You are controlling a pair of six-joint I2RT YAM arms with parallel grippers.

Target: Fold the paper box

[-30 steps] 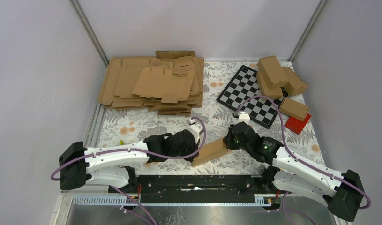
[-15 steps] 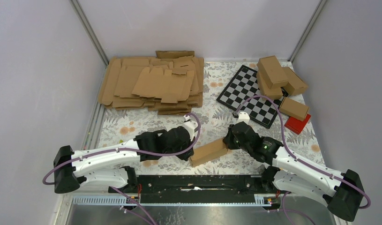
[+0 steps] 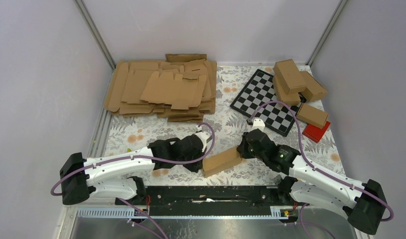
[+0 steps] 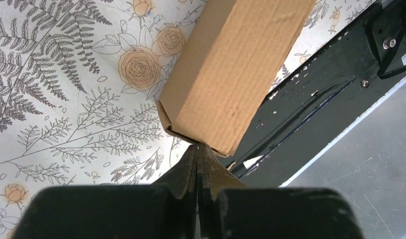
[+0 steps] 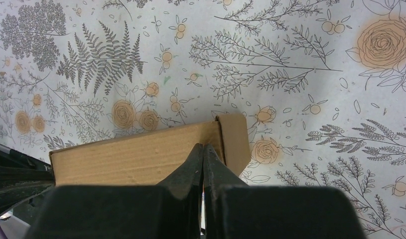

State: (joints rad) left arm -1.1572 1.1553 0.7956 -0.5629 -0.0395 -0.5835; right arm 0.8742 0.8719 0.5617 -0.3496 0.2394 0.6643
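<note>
Paper box [image 3: 221,162] lies as an oblong carton on the floral tabletop [image 3: 141,134], near the front edge between the arms. Left end effector [image 4: 197,151] pressed together, tip at one box end. Right end effector [image 5: 203,149] pressed together, tip on the box's top face.

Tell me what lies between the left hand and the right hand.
The paper box lies between them, the shut left hand at one end and the shut right hand at the other; the top external view shows it.
</note>
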